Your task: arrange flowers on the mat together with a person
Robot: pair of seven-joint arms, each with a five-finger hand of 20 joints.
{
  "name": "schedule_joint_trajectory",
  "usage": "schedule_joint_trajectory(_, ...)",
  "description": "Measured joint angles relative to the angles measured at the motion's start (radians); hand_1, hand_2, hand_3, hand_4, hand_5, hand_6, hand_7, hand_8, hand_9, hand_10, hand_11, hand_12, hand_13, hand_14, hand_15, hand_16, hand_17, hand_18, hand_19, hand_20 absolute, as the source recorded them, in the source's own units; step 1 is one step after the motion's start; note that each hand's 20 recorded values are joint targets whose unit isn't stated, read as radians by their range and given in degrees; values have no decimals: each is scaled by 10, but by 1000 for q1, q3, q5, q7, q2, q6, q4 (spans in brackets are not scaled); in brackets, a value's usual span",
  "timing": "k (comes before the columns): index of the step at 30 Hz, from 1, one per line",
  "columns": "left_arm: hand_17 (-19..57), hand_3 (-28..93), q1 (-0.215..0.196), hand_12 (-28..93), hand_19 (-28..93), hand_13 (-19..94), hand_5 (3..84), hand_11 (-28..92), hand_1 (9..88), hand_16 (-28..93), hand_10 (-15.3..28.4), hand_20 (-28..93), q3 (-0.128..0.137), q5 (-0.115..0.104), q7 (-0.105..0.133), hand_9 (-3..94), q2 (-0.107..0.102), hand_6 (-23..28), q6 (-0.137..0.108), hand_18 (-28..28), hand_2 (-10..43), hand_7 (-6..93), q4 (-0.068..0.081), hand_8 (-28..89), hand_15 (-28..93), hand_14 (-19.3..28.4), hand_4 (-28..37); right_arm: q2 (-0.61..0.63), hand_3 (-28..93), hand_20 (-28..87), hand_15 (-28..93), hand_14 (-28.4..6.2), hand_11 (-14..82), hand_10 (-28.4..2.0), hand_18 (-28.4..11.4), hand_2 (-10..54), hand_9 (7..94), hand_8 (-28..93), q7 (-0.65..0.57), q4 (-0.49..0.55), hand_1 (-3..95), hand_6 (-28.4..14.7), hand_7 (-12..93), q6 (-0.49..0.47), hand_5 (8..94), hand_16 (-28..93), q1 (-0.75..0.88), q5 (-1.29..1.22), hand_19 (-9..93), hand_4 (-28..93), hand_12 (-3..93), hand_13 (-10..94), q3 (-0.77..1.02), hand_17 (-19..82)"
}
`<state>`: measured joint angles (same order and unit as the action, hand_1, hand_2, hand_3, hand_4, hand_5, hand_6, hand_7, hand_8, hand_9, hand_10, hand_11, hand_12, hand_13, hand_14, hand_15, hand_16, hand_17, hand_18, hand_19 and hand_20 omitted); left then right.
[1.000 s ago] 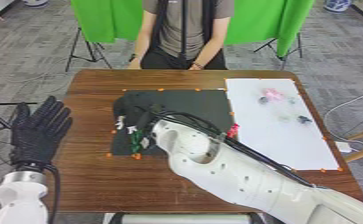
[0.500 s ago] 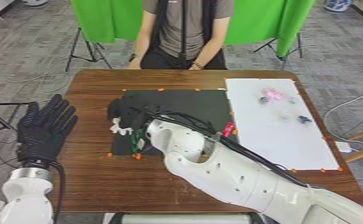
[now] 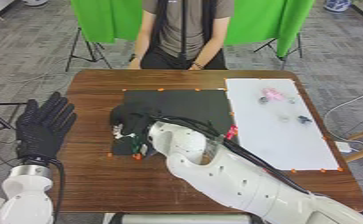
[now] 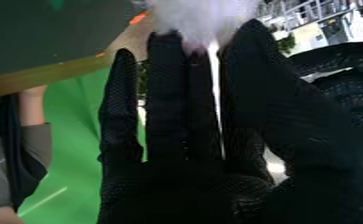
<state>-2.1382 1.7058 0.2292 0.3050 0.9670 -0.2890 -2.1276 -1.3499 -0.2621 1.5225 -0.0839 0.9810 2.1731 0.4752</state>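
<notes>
My right hand is over the left edge of the dark mat, with a white flower and green stem beside its fingers. From the wrist, my right hand has a pale, fluffy white flower pinched at its fingertips. My left hand stands open, left of the table, fingers pointing away. A red tag hangs on the right arm, near the mat's right edge. Pink and dark flowers lie on the white sheet.
The brown table extends around the mat. Orange markers line the mat and sheet. My right arm crosses the table's near right part. A person sits at the far edge, hands low there, apart from the flowers.
Over the last second, the right hand shifts slightly at the mat's left edge, and the white flower moves a little with it. The left hand has shifted slightly to the right.
</notes>
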Motion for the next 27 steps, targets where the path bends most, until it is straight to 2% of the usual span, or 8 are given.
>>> schedule_joint_trajectory(14,-52,643,-5,68,225,210,406,142,261,-45,126,98,0,-12,3,319,4,81,0,107,160,107,0,-93,162,118,-283,3,841,225,469,-64,148,-72,-148,-95,513,-213,-2,27,421,61,335,-2,466,292,26,-2,549,-283,174,449,29,189)
schedule_joint_trajectory(19,-52,646,-15,67,231,211,407,143,249,-46,125,98,11,-15,5,320,12,80,2,108,164,107,-1,-93,167,118,-283,16,913,185,405,-70,146,-84,-142,-95,513,-212,1,72,353,51,331,-11,473,243,56,-8,524,-283,182,443,79,193)
schedule_joint_trajectory(24,-52,642,-30,66,233,213,407,147,251,-50,125,96,37,-14,1,321,27,79,9,108,163,107,-2,-94,174,118,-283,40,866,144,325,-97,128,-112,-141,-95,473,-187,12,165,312,15,288,9,434,226,135,-188,479,-283,181,402,200,179)
schedule_joint_trajectory(27,-53,654,-41,65,236,213,407,149,248,-53,125,95,47,-13,0,322,32,79,15,108,156,109,-2,-94,175,118,-283,62,805,117,266,-129,97,-129,-149,-45,428,-154,17,236,277,-12,222,7,418,204,198,-349,444,-283,168,348,293,149)
